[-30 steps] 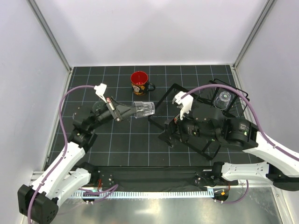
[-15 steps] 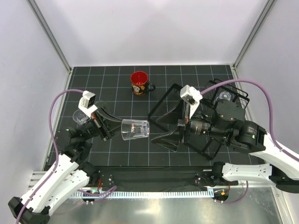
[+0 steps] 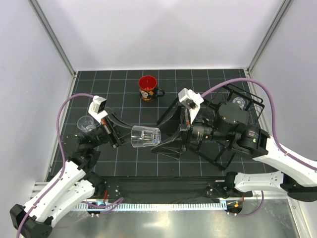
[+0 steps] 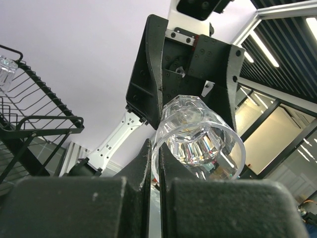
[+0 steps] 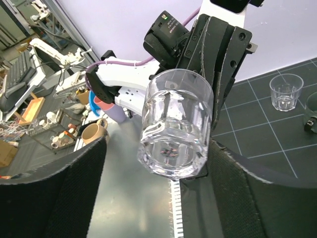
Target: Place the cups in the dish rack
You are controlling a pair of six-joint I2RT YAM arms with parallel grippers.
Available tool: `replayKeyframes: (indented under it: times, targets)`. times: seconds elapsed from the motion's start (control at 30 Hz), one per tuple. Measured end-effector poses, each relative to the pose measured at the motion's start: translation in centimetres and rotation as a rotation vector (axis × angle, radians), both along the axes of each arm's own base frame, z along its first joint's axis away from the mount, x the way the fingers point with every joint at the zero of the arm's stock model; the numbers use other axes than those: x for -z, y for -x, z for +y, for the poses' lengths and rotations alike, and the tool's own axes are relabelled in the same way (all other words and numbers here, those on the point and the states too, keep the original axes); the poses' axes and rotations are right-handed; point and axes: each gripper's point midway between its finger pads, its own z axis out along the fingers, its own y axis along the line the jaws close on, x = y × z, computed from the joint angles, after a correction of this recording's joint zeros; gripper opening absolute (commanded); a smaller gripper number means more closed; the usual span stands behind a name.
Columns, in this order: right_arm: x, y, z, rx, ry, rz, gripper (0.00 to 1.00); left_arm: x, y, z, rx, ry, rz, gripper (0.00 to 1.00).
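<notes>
Pinches the clear tumbler [image 3: 146,136] by its rim in the left pincer [image 3: 129,139], mid-frame; spreads the right pincer [image 3: 157,138] wide, empty, flanking it; centre, close gently, release left.

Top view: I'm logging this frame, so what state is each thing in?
Held tumbler: airborne, sideways.
Left gripper: shut on that tumbler's rim.
Right gripper: open, facing its base.
Left tumbler: upright on the mat.
Rack tumbler: in the rack.
Mug: upright.
</notes>
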Motion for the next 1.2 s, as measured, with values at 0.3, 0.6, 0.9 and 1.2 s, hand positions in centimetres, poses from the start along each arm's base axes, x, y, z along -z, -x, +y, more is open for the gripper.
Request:
replayKeyframes:
  times: [0.3, 0.6, 0.9, 1.2]
  targets:
    - [-0.4, 0.1, 0.2, -0.011, -0.026, 0.004, 0.70, -0.5, 0.5, 0.2, 0.013, 0.018, -0.012, 0.00]
    - [-0.3, -0.1, 0.7, -0.008, -0.025, 0.013, 0.63, -0.5, 0.6, 0.1, 0.017, 0.019, -0.011, 0.00]
    - [-0.2, -0.7, 0.9, 0.016, -0.021, 0.023, 0.04, -0.6, 0.6, 0.2, 0.011, 0.029, -0.013, 0.01]
    - [1.8, -2.2, 0.4, 0.107, 0.063, 0.017, 0.04, 1.9, -1.4, -0.7, -0.042, -0.059, 0.081, 0.87]
